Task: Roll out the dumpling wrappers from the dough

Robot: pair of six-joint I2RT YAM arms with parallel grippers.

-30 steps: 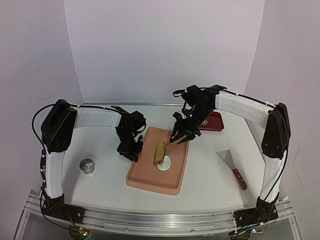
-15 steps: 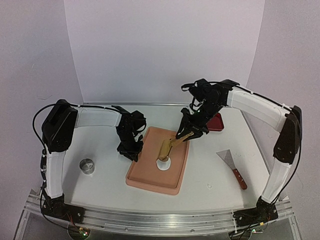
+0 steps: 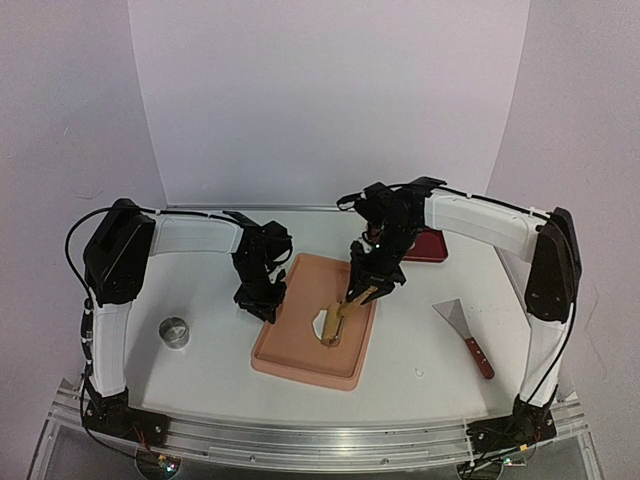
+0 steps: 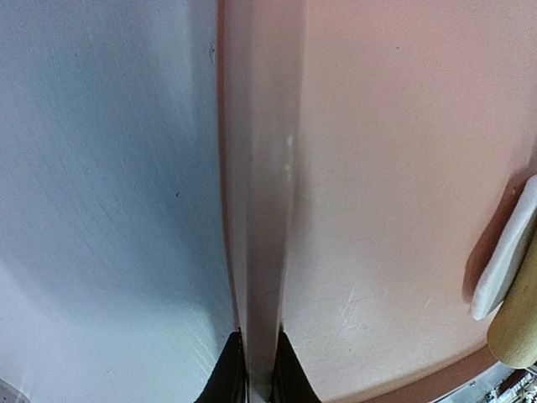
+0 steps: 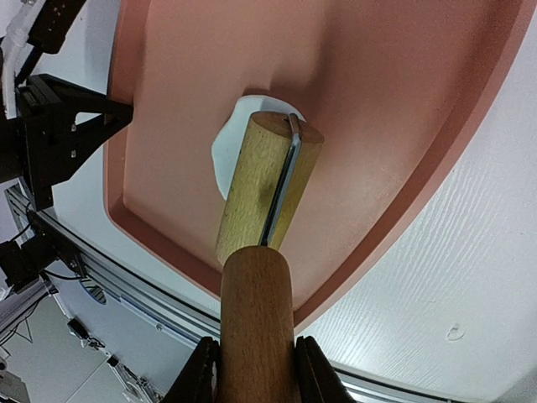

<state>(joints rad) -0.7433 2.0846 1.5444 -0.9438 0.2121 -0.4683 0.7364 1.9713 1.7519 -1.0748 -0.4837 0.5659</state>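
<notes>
Sitting well left of pink tray: metal cup. Clamping left gripper tight on tray's left rim. Grasping rolling pin by its handle with right gripper over tray's right half. Resting roller on dough, a flattened white patch on tray floor, partly hidden. Lying well right of tray: scraper.

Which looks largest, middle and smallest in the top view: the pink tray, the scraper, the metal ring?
1. pink tray, clearly largest.
2. scraper, blade plus handle.
3. metal ring, smallest.
All three lie on the same table, so nearness hardly affects this order.
</notes>
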